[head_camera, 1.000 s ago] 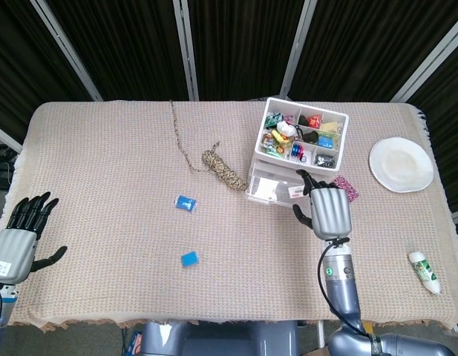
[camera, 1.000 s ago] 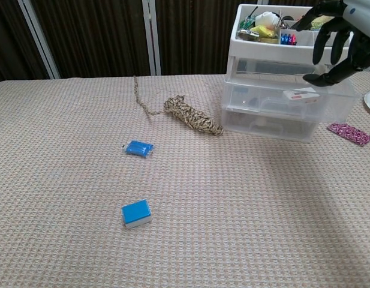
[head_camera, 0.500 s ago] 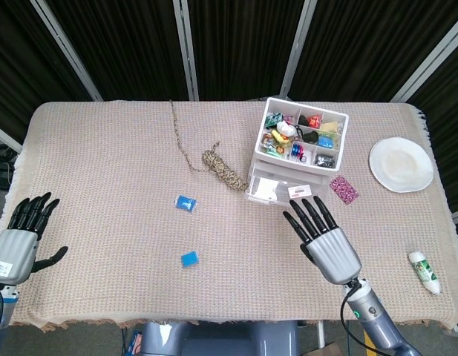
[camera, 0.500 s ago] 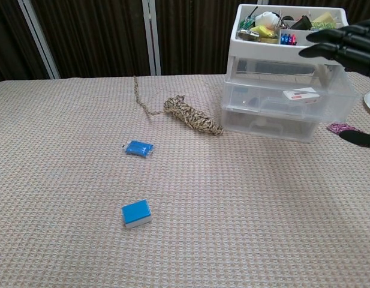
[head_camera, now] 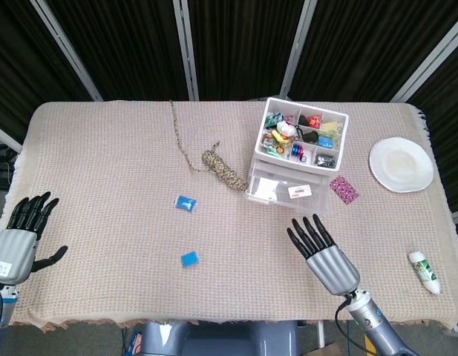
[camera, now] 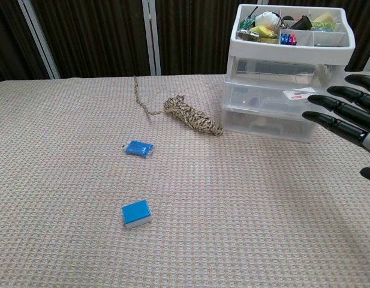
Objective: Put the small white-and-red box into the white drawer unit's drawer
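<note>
Right hand: I have my right hand in front of the white drawer unit, on the near side of it, fingers straight and spread, holding nothing.
Left hand: my left hand sits far to the left of the unit at the tabletop edge, fingers apart, empty.
Risk, drawer: I judge the middle drawer is pulled out; if I push it in carelessly, my spread fingertips could catch the clear front and shove the whole unit back.
Risk, tray: a jolt could spill the sorting tray on top of the unit.
Small white-and-red box: the small white-and-red box is flat, white with a red stripe, lying inside that drawer at the unit's front.
</note>
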Tool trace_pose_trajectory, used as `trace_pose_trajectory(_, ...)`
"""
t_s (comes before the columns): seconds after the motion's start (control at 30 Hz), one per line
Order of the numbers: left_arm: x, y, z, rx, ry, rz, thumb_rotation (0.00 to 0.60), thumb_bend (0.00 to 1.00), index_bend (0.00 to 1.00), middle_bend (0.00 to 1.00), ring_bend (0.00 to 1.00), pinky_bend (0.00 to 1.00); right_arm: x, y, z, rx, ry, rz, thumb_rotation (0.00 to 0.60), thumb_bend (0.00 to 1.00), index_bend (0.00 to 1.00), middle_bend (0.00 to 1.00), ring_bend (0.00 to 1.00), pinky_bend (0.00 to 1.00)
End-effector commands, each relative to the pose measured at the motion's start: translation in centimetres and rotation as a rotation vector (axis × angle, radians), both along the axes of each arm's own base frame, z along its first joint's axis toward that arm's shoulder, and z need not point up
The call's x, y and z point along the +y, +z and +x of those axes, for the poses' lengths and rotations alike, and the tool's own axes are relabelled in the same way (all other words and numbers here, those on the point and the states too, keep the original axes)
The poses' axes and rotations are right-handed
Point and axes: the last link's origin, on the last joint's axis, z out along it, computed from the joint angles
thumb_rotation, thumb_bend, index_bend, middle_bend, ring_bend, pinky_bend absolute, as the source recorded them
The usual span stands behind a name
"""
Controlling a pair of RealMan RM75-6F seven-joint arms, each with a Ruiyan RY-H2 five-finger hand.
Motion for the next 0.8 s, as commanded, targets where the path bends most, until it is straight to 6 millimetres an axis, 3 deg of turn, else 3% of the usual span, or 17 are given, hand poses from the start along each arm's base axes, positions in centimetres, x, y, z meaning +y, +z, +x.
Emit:
trace_pose_trajectory(0.03,0.0,0.0,0.0,0.000,-0.001,0.000,0.600,0.24,0.04,0.00,0.00,0.00,-0.3,-0.7,0.1,0.040,0.028,-0.018,0.600,0.16,0.04,0.00,0.00,0.00)
trace_pose_trajectory(0.8,0.1,0.1,0.0,-0.015,0.007,-0.001,0.600,0.24,0.04,0.00,0.00,0.00,-4.4,-3.8,0.2,0.184,-0.042,-0.117,0.600,0.16,0.04,0.00,0.00,0.00)
